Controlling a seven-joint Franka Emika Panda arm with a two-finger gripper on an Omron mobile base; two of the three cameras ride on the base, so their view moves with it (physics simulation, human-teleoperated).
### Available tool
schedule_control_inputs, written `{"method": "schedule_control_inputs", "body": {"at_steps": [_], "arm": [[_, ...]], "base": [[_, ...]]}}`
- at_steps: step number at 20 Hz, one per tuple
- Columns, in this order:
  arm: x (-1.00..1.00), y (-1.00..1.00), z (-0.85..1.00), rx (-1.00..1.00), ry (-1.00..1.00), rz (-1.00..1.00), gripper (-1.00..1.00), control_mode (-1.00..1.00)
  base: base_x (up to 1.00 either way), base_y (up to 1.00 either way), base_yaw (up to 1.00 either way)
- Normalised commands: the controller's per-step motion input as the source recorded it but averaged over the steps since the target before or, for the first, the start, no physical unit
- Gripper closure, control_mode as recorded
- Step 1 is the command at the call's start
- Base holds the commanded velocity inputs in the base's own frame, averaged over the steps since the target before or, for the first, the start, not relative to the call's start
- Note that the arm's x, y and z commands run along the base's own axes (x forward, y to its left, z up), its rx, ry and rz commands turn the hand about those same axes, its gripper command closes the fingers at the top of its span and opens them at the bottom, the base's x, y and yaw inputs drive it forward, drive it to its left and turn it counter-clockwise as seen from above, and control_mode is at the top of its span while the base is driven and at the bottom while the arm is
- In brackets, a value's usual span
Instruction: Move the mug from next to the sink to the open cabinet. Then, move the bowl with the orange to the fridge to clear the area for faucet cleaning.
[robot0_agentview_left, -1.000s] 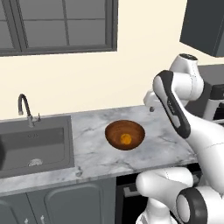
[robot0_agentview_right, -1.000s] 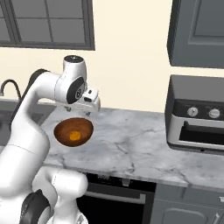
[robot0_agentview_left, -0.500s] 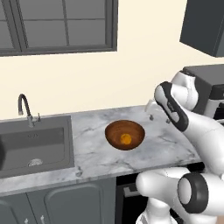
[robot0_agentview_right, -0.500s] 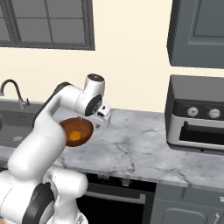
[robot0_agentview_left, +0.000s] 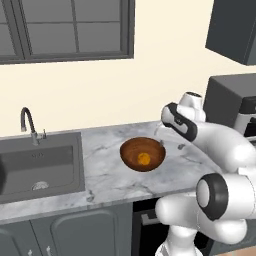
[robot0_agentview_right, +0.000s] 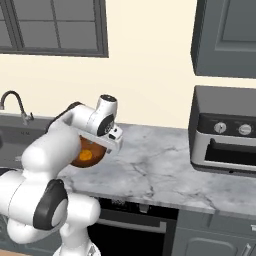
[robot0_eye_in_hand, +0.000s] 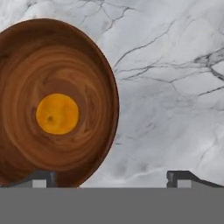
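Marble counter (robot0_eye_in_hand: 175, 65); fingers (robot0_eye_in_hand: 43, 177) wide apart, empty, straddling bowl (robot0_eye_in_hand: 87, 148) rim.

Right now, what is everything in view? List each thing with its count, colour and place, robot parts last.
bowl: one, glossy dark brown, on the counter right of the sink
orange: one, orange, in the bowl's middle
sink: one, dark grey, set in the counter's left end
faucet: one, dark, behind the sink
counter: one, grey-white marble
toaster oven: one, dark grey, counter's right end
window: one, dark frame, above the sink
gripper: one, dark tips, open, over the bowl's rim
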Motion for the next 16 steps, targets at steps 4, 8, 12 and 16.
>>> {"method": "schedule_control_inputs", "body": {"at_steps": [4,8,12,16], "arm": [[0.19,0.19,-0.61,0.00,0.00,0.00,-1.00,-1.00],[0.45,0.13,-0.51,0.00,0.00,0.00,-1.00,-1.00],[0.43,0.01,-0.48,0.00,0.00,0.00,-1.00,-1.00],[0.13,0.02,-0.17,0.00,0.00,0.00,1.00,-1.00]], "base": [[0.00,0.00,0.00],[0.00,0.00,0.00],[0.00,0.00,0.00],[0.00,0.00,0.00]]}}
